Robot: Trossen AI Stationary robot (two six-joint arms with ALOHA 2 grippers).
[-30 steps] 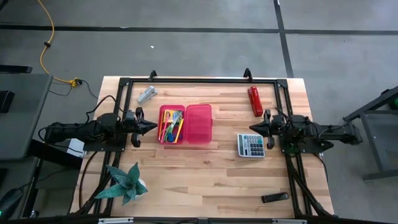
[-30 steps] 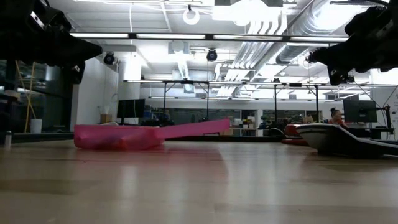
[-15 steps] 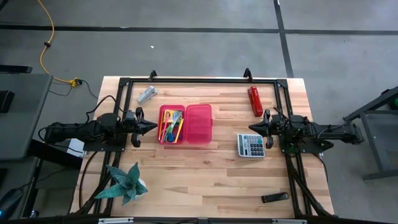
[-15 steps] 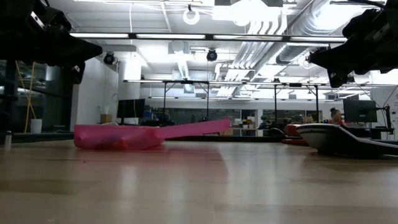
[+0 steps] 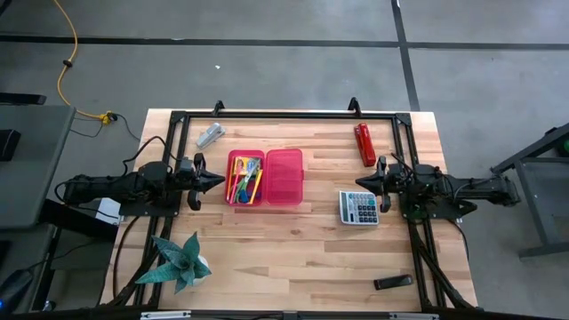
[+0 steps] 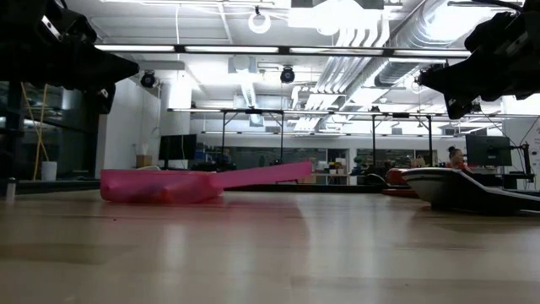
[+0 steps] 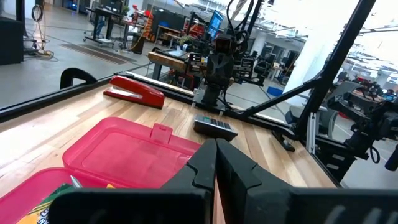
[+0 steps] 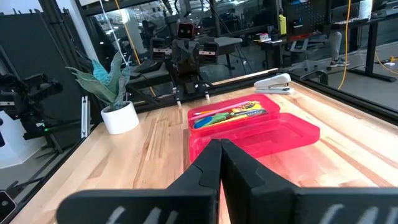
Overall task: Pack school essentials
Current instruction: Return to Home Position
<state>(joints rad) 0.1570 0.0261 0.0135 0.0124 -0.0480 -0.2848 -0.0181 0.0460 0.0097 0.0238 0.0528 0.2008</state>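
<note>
Looks nearly done: the school essentials (image 5: 245, 176) sit inside the pink pencil box (image 5: 266, 178), centre-left of the high view, lid (image 5: 285, 176) lying open. Left gripper (image 5: 216, 180) and right gripper (image 5: 358, 183) hang at either side, fingers pressed together, holding nothing.

The right gripper (image 8: 219, 146), fingers pressed together, points across a wooden table (image 8: 149, 163) at an open pink box (image 8: 283, 138). The box's far half holds a crayon box (image 8: 250, 111) and pencils (image 8: 210, 120). Beyond stand a potted plant (image 8: 116, 93), a white stapler (image 8: 274, 82) and the left arm (image 8: 188, 56).
</note>
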